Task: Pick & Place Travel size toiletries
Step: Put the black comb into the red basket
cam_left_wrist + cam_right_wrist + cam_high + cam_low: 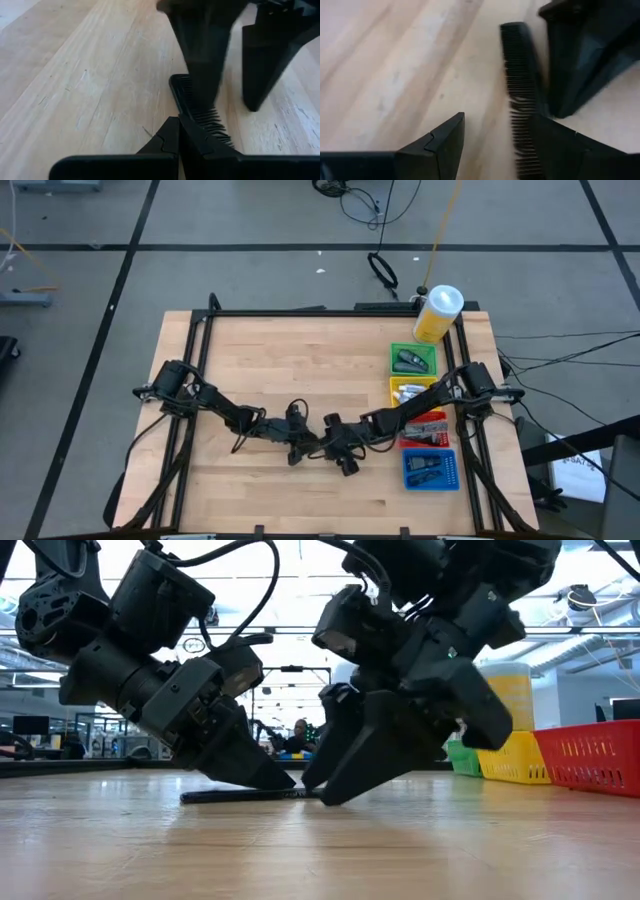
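My light wooden plank table stands on a grey floor crossed by dark straight lines. Black cables coil on that floor beyond the table's far edge, and more black cables trail across it on my right side. A black metal frame runs along the table's far edge. Looking level across the tabletop, I see a large open room with a bright ceiling of long light strips, dark desks with monitors on one side, and a seated person far behind.
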You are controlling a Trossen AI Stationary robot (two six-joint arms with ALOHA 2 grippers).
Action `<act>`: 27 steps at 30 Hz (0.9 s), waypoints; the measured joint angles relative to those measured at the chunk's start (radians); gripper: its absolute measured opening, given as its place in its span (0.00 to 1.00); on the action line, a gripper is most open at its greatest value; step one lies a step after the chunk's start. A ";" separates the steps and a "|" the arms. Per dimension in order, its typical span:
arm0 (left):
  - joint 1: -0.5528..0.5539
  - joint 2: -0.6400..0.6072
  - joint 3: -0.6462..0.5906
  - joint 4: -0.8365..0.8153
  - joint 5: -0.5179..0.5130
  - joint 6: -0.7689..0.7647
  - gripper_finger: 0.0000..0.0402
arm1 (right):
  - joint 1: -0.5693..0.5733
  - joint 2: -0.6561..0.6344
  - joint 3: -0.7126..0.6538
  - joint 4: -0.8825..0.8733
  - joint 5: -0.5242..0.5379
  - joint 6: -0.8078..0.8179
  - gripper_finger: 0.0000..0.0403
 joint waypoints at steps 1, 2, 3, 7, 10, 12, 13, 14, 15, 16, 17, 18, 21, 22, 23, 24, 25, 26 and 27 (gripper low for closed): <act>-0.004 0.000 0.000 0.000 -0.001 -0.003 0.00 | 0.001 -0.003 0.000 -0.001 0.033 -0.013 0.53; -0.007 0.000 0.000 0.001 -0.001 -0.005 0.00 | 0.001 -0.005 0.000 -0.003 0.065 -0.029 0.53; -0.009 0.000 0.000 0.003 0.000 -0.013 0.01 | -0.001 -0.009 0.000 -0.004 0.101 -0.040 0.53; -0.021 -0.024 -0.001 -0.023 0.009 -0.049 0.01 | 0.000 -0.016 -0.002 -0.012 0.229 -0.065 0.53; -0.029 -0.076 -0.002 -0.091 0.024 -0.051 0.01 | -0.002 -0.016 -0.002 -0.005 0.308 -0.083 0.53; -0.031 -0.118 -0.001 -0.158 0.023 -0.053 0.00 | -0.005 -0.017 -0.002 -0.004 0.364 -0.087 0.53; -0.032 -0.137 -0.003 -0.187 0.021 -0.054 0.00 | -0.002 -0.020 -0.002 -0.009 0.401 -0.087 0.53; -0.033 -0.155 -0.004 -0.209 0.018 -0.054 0.01 | 0.003 -0.027 -0.002 -0.010 0.426 -0.077 0.53; -0.033 -0.174 -0.004 -0.229 0.015 -0.050 0.01 | 0.007 -0.037 -0.002 -0.012 0.438 -0.063 0.53; -0.036 -0.189 -0.004 -0.238 0.011 -0.047 0.01 | 0.010 -0.048 -0.002 -0.011 0.433 -0.049 0.53; -0.038 -0.198 -0.005 -0.237 0.008 -0.040 0.01 | 0.011 -0.058 -0.002 -0.011 0.415 -0.038 0.53; -0.039 -0.201 -0.005 -0.232 -0.001 -0.032 0.01 | 0.011 -0.070 -0.002 -0.015 0.390 -0.034 0.53; -0.045 -0.196 -0.005 -0.182 -0.045 -0.022 0.00 | 0.017 -0.106 -0.002 -0.048 0.335 -0.037 0.53; -0.041 -0.186 0.000 -0.158 -0.055 -0.021 0.01 | 0.023 -0.119 -0.002 -0.069 0.331 -0.040 0.53; -0.034 -0.176 0.009 -0.139 -0.061 -0.014 0.01 | 0.028 -0.136 -0.001 -0.105 0.329 -0.043 0.53; -0.023 -0.163 0.015 -0.131 -0.064 -0.005 0.00 | 0.031 -0.152 -0.001 -0.149 0.321 -0.045 0.53; -0.011 -0.147 0.024 -0.130 -0.068 0.004 0.00 | 0.035 -0.168 -0.001 -0.192 0.319 -0.045 0.53; 0.003 -0.131 0.039 -0.130 -0.070 0.015 0.00 | 0.037 -0.181 -0.001 -0.235 0.319 -0.042 0.53; 0.020 -0.112 0.058 -0.128 -0.070 0.028 0.00 | 0.037 -0.192 0.000 -0.282 0.318 -0.042 0.53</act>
